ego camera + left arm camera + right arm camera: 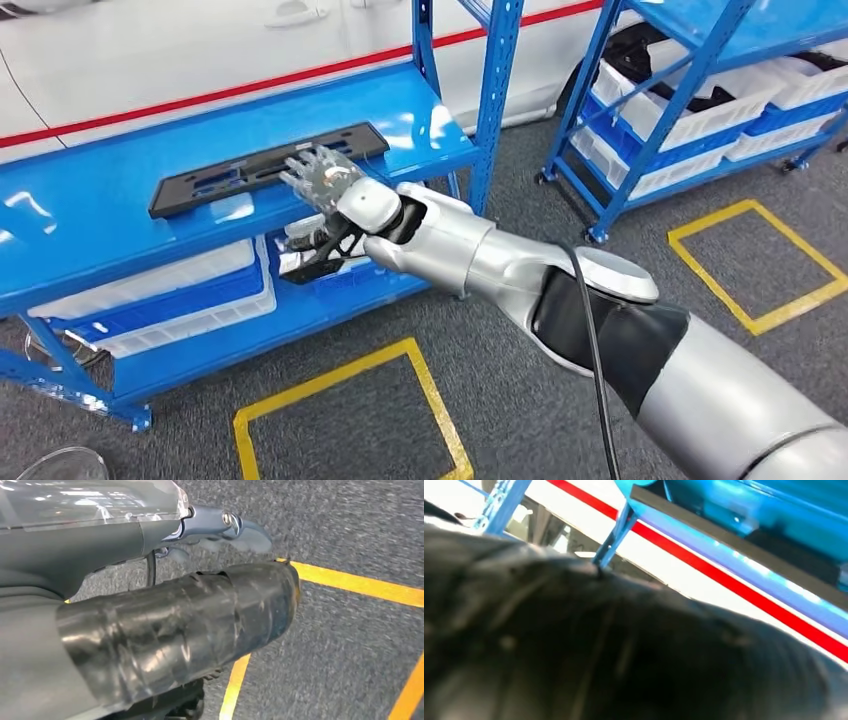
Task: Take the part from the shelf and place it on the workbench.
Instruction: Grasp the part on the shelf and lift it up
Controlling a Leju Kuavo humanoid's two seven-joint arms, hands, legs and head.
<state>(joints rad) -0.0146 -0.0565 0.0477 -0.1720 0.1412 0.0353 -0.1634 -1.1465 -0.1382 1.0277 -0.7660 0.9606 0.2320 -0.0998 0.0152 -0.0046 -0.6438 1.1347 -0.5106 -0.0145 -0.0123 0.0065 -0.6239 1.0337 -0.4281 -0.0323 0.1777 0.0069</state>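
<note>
Silver forearm leads up to the right hand (322,178), which is laid with fingers spread over the near edge of the part (268,167), a long black plate lying flat on the shelf (90,215). No firm hold can be made out, so the pick-up step is judged under way; next, fingers must be closed on the plate and it lifted. Left hand (175,625) is seen hanging above the floor, its state unclear. Contact under the right palm is hidden.

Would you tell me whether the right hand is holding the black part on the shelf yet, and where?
Cannot tell: the right hand is at the black part's near long edge, right of its middle, but a closed hold isn't visible.
</note>
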